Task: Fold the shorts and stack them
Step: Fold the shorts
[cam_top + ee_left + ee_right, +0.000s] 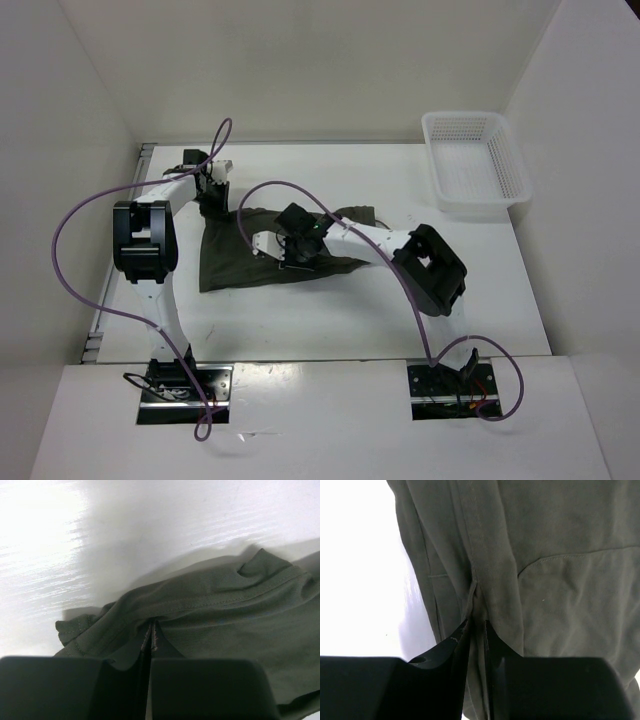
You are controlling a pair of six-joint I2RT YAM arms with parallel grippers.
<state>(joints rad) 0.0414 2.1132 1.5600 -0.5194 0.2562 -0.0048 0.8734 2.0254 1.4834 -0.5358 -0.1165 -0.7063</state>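
Note:
The dark olive-green shorts (235,258) lie bunched on the white table, left of centre. My left gripper (210,188) is shut on the shorts at their far left corner; in the left wrist view the jaws pinch a fold of the fabric (210,610). My right gripper (297,252) is slightly open on the shorts near their right side; in the right wrist view a fold of the fabric (540,580) is caught between the fingers. The drawstring does not show.
A white mesh basket (475,165) stands at the back right of the table (330,320). Purple cables loop over both arms. White walls close in the table on three sides.

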